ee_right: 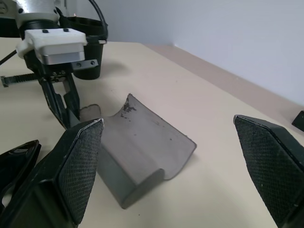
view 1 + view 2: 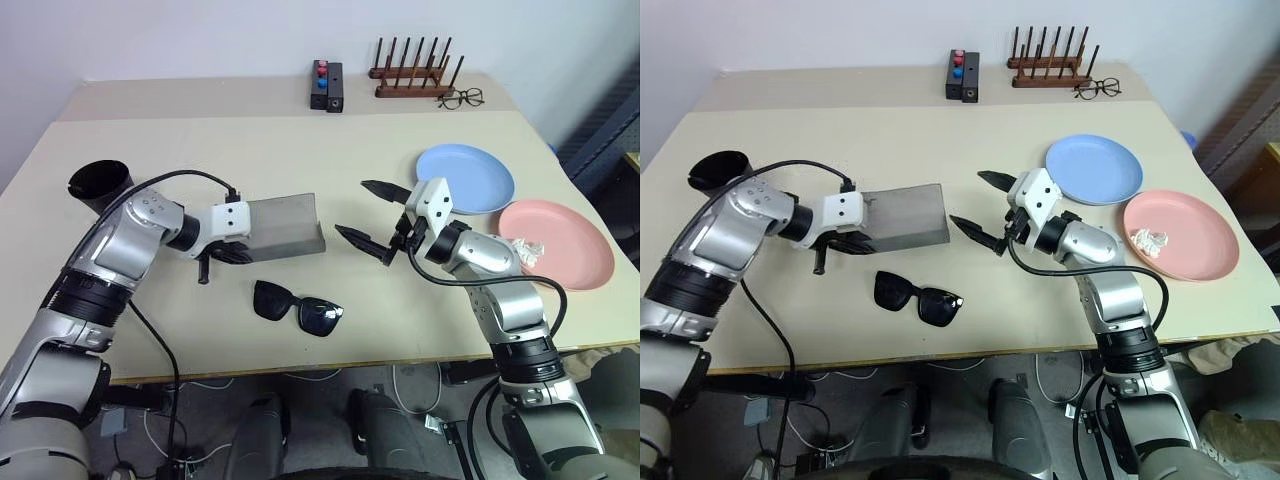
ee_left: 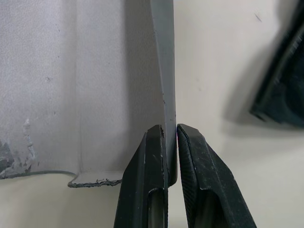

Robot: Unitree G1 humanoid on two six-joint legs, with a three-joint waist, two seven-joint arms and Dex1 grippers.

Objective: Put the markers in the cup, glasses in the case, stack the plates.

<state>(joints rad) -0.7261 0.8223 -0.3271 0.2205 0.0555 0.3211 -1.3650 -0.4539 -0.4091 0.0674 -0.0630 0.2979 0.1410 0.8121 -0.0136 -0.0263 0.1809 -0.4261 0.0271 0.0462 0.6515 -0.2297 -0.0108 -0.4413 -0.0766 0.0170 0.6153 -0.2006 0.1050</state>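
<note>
The grey case lies mid-table. My left gripper is shut on a thin wall of it at its left end, one finger on each side. At the case's right end my right gripper hovers open and holds nothing. The black glasses lie folded shut on the table just in front of the case. The black cup stands at the far left, behind my left arm. The blue plate and the pink plate lie side by side at the right. The markers are out of view.
A crumpled white scrap lies on the pink plate. At the back stand a black holder with red and blue tops, a wooden peg rack and clear spectacles. The table's front edge runs just before the sunglasses.
</note>
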